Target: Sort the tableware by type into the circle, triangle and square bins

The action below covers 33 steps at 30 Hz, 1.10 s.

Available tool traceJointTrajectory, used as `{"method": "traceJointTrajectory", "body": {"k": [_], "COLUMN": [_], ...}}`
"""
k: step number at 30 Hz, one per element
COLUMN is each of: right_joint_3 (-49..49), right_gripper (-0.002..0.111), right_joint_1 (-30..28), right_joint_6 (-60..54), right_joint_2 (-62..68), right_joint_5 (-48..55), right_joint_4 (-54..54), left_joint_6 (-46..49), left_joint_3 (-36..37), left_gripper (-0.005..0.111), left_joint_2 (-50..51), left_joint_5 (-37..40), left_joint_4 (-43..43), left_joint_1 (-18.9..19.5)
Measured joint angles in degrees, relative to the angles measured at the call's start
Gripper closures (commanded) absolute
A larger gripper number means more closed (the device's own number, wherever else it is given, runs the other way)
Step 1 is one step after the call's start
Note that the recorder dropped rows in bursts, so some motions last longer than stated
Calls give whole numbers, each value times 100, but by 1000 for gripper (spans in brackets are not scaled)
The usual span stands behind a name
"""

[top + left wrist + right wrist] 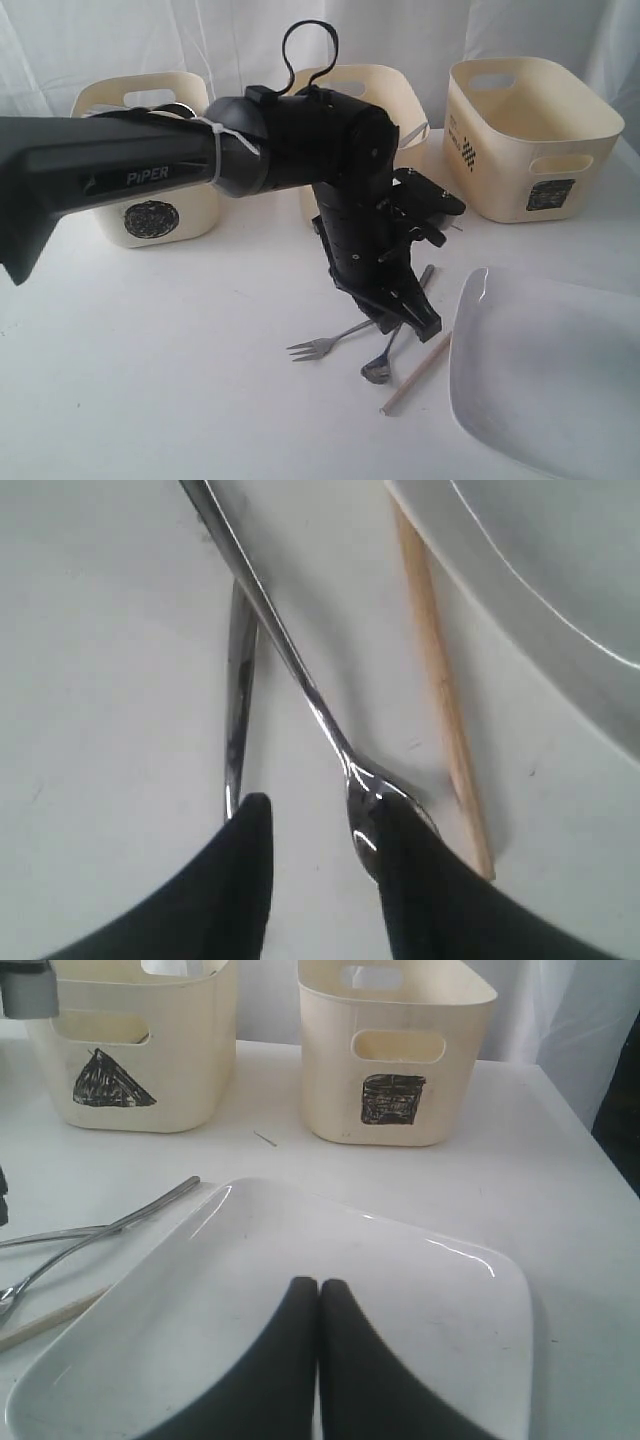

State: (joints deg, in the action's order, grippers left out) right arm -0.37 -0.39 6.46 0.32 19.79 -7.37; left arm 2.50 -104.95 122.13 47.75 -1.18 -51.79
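My left gripper (415,322) (328,820) hangs open just over the table, above the cutlery. One fingertip (400,825) is above the head of a steel utensil (365,785) (377,368); the gap between the jaws holds nothing. A steel fork (318,346) lies to its left, its handle (238,695) by the other fingertip. A wooden chopstick (415,375) (440,690) rests beside the large white square plate (560,390) (420,1300). My right gripper (318,1286) is shut and empty above that plate. The circle bin (150,215), triangle bin (130,1060) and square bin (530,140) (400,1050) stand behind.
The left arm (120,170) crosses in front of the circle bin and hides part of it. The middle tub (400,110) sits behind the arm's wrist. A white curtain closes the back. The plate runs out of the picture at the front right.
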Motion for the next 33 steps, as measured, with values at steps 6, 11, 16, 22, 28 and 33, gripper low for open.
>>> {"method": "traceJointTrajectory", "body": {"k": [6, 11, 16, 22, 28, 33], "right_joint_3": [0, 0, 0, 0, 0, 0], "right_gripper": [108, 108, 108, 108, 108, 108], "right_joint_1": [0, 0, 0, 0, 0, 0], "right_joint_6": [0, 0, 0, 0, 0, 0], "right_joint_2": [0, 0, 0, 0, 0, 0], "right_joint_5": [0, 0, 0, 0, 0, 0], "right_joint_4": [0, 0, 0, 0, 0, 0], "left_joint_6": [-48, -136, -250, -427, -577, -1223], "left_joint_3": [0, 0, 0, 0, 0, 0], "left_gripper": [67, 67, 67, 67, 67, 67], "left_joint_2": [0, 130, 355, 520, 543, 543], "left_joint_5": [-362, -448, -526, -664, -786, -871], "left_joint_4": [58, 118, 118, 150, 118, 171], "left_joint_1": [0, 0, 0, 0, 0, 0]}}
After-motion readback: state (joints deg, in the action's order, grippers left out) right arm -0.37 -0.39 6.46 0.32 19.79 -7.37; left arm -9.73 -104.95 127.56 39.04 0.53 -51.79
